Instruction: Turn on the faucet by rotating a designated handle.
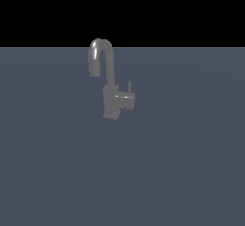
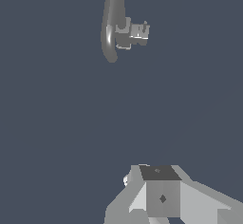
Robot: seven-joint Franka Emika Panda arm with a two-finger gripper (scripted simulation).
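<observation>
A grey faucet stands on the flat blue-grey surface, its curved spout arching toward the exterior view's left. The handle is a short stub on the body's right side, ending in a thin upright pin. The wrist view looks down on the faucet, with the handle jutting sideways from it. My gripper appears only in the wrist view, well away from the faucet. Its fingertips meet as one block with no gap and hold nothing. The arm does not appear in the exterior view.
The blue-grey surface spreads out on every side of the faucet. Black background lies beyond its far edge.
</observation>
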